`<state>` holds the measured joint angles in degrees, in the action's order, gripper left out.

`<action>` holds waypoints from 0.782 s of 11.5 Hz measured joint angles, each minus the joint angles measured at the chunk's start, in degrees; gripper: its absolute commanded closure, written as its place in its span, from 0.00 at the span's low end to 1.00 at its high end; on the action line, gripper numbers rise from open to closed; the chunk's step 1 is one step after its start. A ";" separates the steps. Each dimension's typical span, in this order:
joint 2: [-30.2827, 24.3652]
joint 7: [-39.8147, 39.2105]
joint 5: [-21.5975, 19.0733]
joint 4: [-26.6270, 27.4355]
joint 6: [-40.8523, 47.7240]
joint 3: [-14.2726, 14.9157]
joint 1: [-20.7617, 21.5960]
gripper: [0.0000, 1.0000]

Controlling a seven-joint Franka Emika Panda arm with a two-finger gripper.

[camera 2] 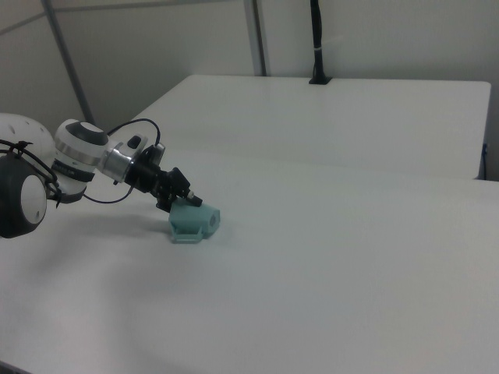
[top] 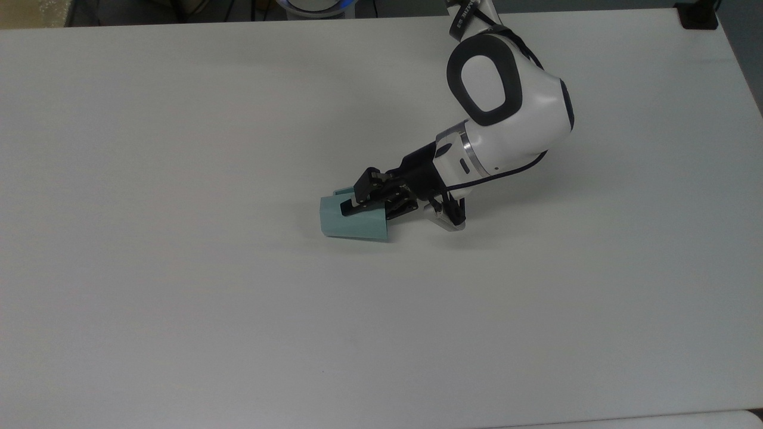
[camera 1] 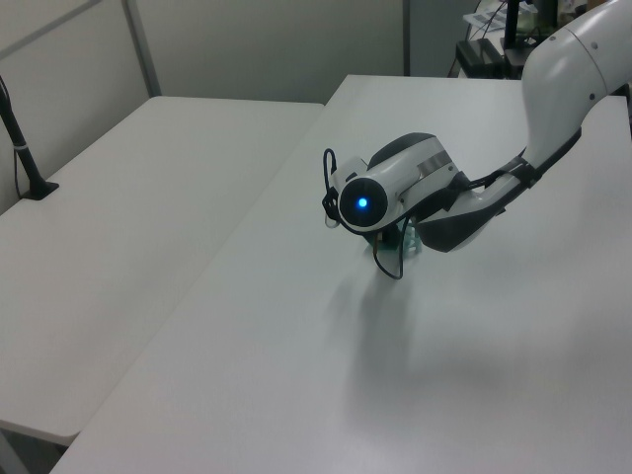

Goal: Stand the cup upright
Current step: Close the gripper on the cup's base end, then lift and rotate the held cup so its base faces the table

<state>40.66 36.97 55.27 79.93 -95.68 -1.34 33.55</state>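
Pale teal-green and matte, the small faceted cup (top: 353, 220) lies on its side on the white counter (top: 179, 179), near the middle of the surface and well away from every edge. In the top view its narrower base points toward the top view's left and its wider polygonal mouth toward the top view's right. In the right view the cup (camera 2: 192, 221) shows its small side handle low against the counter, toward that camera.

The white and black robot arm (top: 506, 119) reaches down from the counter's far edge in the top view, slanting low over the surface. Its black fingers (top: 351, 207) sit at the mouth end of the cup, one lying over the upper outer wall; the gripper (top: 381, 205) looks clenched on the cup's wall near the rim. In the right view the gripper (camera 2: 181, 199) meets the cup from the right view's left. In the left view the arm's wrist covers most of the cup (camera 1: 412, 240), leaving just a sliver of teal.
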 measured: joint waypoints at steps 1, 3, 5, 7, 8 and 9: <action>-0.08 0.00 -0.01 -0.02 0.25 0.00 0.00 1.00; -1.08 0.46 -2.20 -0.27 0.30 -0.02 -0.04 1.00; -3.81 0.49 -5.74 -0.33 0.29 -0.03 -0.13 1.00; -6.11 0.49 -9.39 -0.32 0.29 0.01 -0.78 1.00; -7.39 0.48 -11.35 -0.33 0.29 0.03 -1.63 1.00; -8.84 0.35 -13.46 -0.35 0.29 0.05 -2.76 1.00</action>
<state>31.83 37.32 41.81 79.58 -95.39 -1.29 30.79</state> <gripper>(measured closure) 0.956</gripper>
